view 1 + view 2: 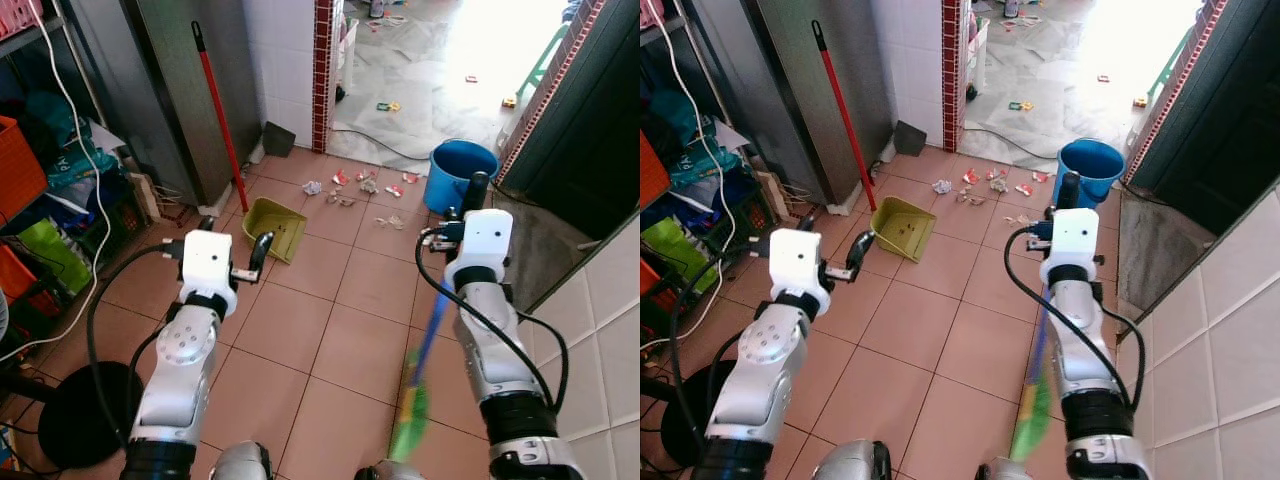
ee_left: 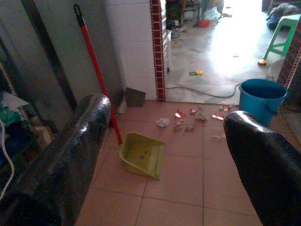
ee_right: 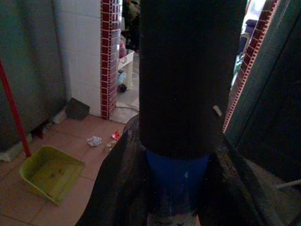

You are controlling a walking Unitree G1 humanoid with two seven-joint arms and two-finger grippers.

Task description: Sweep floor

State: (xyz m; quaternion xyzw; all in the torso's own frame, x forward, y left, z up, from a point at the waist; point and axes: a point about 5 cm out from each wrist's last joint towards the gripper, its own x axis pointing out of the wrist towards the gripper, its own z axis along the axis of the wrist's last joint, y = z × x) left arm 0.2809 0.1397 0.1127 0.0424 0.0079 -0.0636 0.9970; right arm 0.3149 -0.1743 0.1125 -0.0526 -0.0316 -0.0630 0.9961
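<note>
The broom (image 1: 428, 345) had a blue handle and green bristles, blurred, running from the right gripper (image 1: 474, 190) down to the lower centre of the frame; those jaws were clenched on it. The left gripper (image 1: 261, 252) hung released at centre left. One yellow dustpan (image 1: 272, 226) lay on the tiled floor (image 1: 330, 320), one blue bucket (image 1: 460, 170) at upper right, scattered litter (image 1: 360, 186) between.

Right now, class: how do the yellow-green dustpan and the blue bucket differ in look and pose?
The dustpan is yellow-green, shallow and lies flat at the foot of the red handle; the bucket is blue, deep, round and stands upright by the doorway. Both rest on the tiled floor, flanking the scattered litter.
</note>
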